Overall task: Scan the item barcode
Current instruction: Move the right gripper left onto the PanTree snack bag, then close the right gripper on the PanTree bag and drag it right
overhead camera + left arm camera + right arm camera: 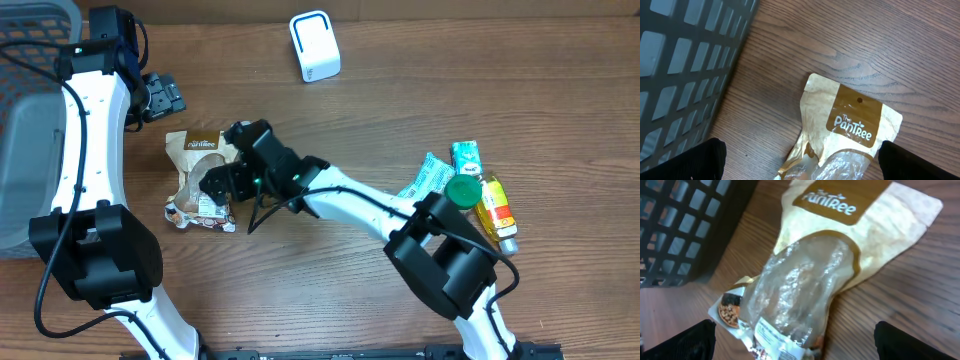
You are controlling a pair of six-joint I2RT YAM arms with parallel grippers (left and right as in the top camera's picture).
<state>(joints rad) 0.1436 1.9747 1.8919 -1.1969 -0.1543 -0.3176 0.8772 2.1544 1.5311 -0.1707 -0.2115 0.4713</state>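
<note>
Grey mesh basket [25, 110] at far left. Left gripper [160, 96]: jaws wide, empty, poised near the pouch's top edge. Tan snack pouch [198, 146] lies on the wood table [400, 100], beside the basket. Right gripper [218, 183]: spread wide directly over the pouch, nothing clamped. White scanner [314, 46] well apart, toward the far edge. Judgement: early stage. Pouch not lifted, barcode not yet presented; pick-up and scan remain.

Tan snack pouch [840, 131], "The PanTree" printed in white near its top
</note>
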